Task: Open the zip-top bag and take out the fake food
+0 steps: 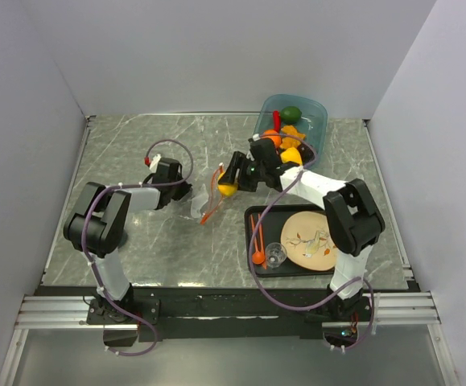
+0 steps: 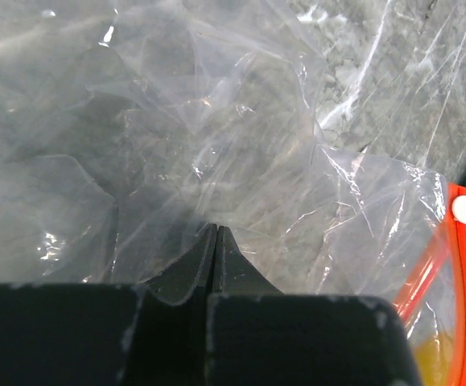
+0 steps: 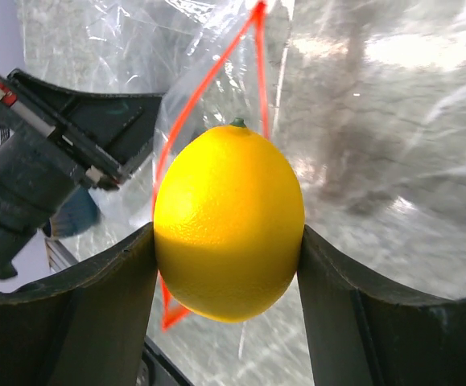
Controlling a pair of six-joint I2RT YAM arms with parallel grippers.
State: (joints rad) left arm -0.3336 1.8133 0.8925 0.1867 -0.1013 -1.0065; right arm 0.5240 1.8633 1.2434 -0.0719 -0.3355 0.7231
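The clear zip-top bag (image 1: pixel 203 201) lies crumpled on the marble table between the two arms, its orange-red zip strip (image 1: pixel 212 212) gaping open. My left gripper (image 1: pixel 184 191) is shut on the bag's left side; in the left wrist view its fingertips (image 2: pixel 216 231) pinch the clear plastic (image 2: pixel 241 145), with the zip strip (image 2: pixel 460 273) and white slider (image 2: pixel 464 210) at the right. My right gripper (image 1: pixel 231 182) is shut on a yellow lemon (image 3: pixel 228 221) at the bag's mouth, with the zip strip (image 3: pixel 208 88) behind it. More fake food (image 1: pixel 285 137) fills the blue tub.
The translucent blue tub (image 1: pixel 317 121) stands at the back right. A black tray (image 1: pixel 253 221) near the right arm's base holds a tan plate (image 1: pixel 309 241), an orange spoon (image 1: pixel 257 241) and a small clear cup (image 1: pixel 276 255). White walls enclose the table.
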